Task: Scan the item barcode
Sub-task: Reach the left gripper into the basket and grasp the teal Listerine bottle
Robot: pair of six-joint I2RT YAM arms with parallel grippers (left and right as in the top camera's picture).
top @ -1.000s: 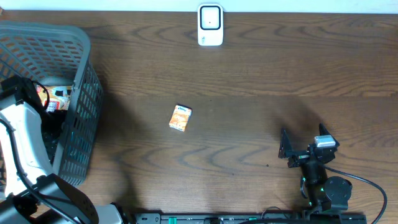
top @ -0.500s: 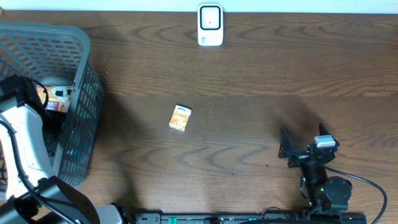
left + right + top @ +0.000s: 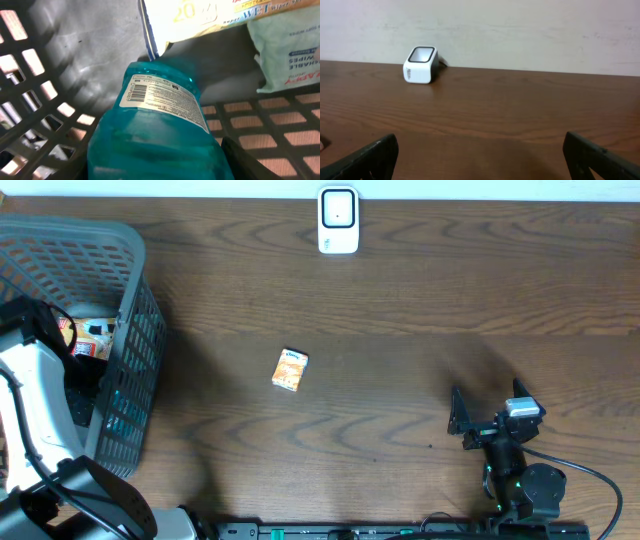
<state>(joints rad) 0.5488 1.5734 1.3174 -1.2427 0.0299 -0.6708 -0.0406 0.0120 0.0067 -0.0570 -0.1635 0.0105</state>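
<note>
Two claws, two very different states. The left claw [image 3: 155, 167] is down inside the basket [image 3: 128, 250], its jaws standing either side of a blue bottle [image 3: 150, 130] that fills the gap between them. Only one dark finger [image 3: 237, 160] shows clearly, so I cannot tell whether they press the plastic. The bottle stands upright in the basket, white label on its side, barcode [image 3: 136, 92] at the label's left end. That bottle is, I judge, the item to scan. On its far side a yellow pack [image 3: 200, 15] rests against or over it, and a pale wipes pack [image 3: 287, 50] lies just beside, also in the basket. The right claw [image 3: 481, 145] stands well to the right of the basket, jaws spread wide, nothing in them. Outside the basket, on the table [image 3: 420, 300], a small orange box [image 3: 290, 369] lies to its right, and the scanner [image 3: 338, 220] stands farther right at the far edge.

Plenty could go wrong from here. The bottle is smooth, rounded and seems to hold liquid, so a grip off its middle may let it roll or slide out on the lift. The yellow pack could drag up with it or tip it. The basket wall stands close, and a tilted bottle could snag the mesh. The barcode faces sideways; carried so, it may never meet the scanner's window.
</note>
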